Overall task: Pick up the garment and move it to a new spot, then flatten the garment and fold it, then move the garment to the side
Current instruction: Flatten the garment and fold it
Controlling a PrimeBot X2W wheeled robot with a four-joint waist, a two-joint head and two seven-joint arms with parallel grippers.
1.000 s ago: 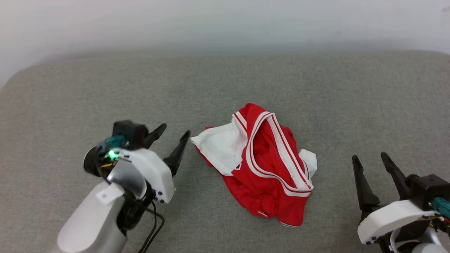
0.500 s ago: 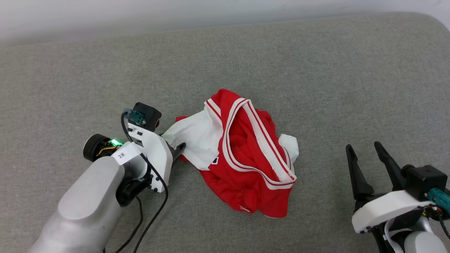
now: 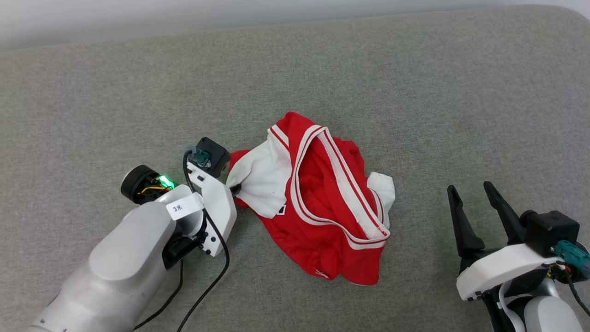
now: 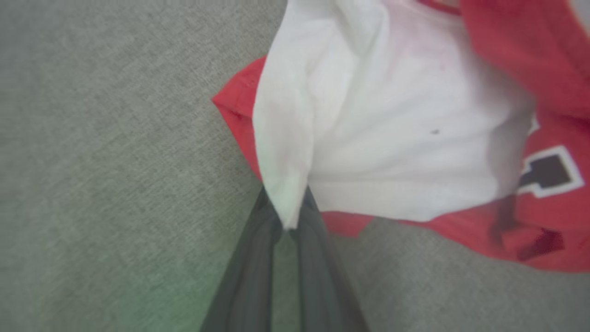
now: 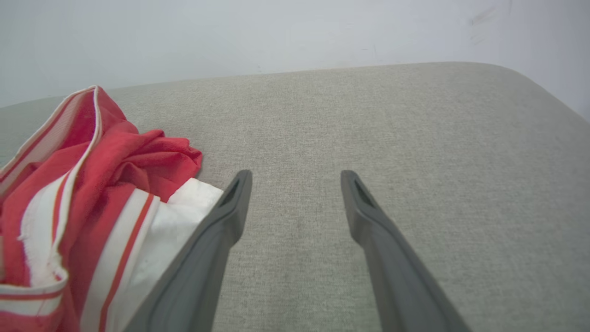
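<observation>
Left wrist view has the left gripper [image 4: 288, 220] pinched on a white sleeve corner [image 4: 281, 180] of the garment [image 4: 405, 152]; soft, light, likely to drape; right gripper [image 5: 295, 180] spread empty, garment near one finger.

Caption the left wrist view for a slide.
Left hand pinching the white sleeve of a red shirt on grey cloth.

The left gripper [image 3: 236, 188] is mostly hidden behind its own wrist housing [image 3: 217, 205] in the head view; the dark chest patch [image 4: 548, 171] on the garment [image 4: 405, 138] is blurred, unreadable.
</observation>
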